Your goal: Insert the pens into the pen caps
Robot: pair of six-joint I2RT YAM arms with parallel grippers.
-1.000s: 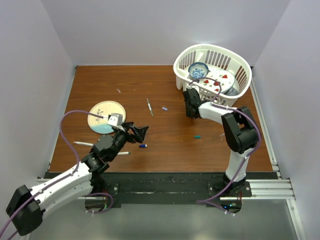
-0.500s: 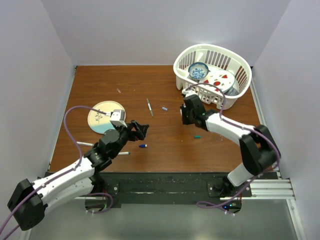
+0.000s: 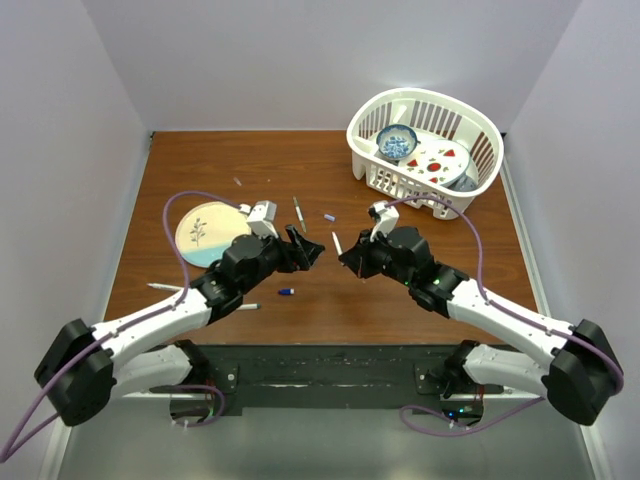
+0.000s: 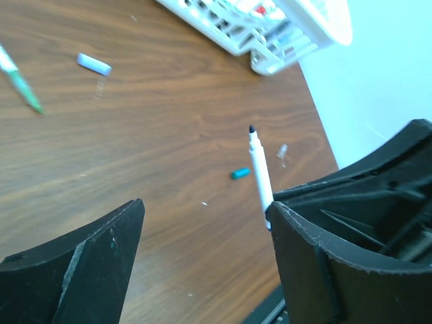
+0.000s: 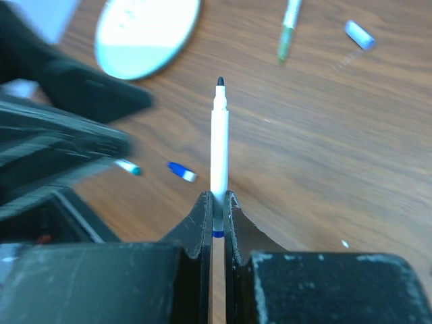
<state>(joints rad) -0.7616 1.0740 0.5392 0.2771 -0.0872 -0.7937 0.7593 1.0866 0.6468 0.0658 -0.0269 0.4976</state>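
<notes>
My right gripper (image 3: 352, 258) is shut on a white pen (image 3: 337, 242) with a dark tip and holds it above the table's middle; the pen points away from the fingers in the right wrist view (image 5: 219, 145). My left gripper (image 3: 305, 250) is open and empty, facing the right one a short gap away, and the held pen (image 4: 260, 172) shows beside its right finger. A blue cap (image 3: 286, 292) lies below the left gripper, a lavender cap (image 3: 329, 216) beyond both. A teal cap (image 4: 239, 173) lies on the wood. A green-ended pen (image 3: 298, 212) lies near the lavender cap.
A white basket (image 3: 420, 95) with dishes stands at the back right. A round plate (image 3: 205, 232) lies at the left. Two more pens (image 3: 165, 288) (image 3: 245, 306) lie near the front left, partly under the left arm. A small grey piece (image 3: 237, 182) lies further back.
The right gripper swung from beside the basket to the table's middle and now shows the white pen in its jaws. The left gripper moved right to face it.
</notes>
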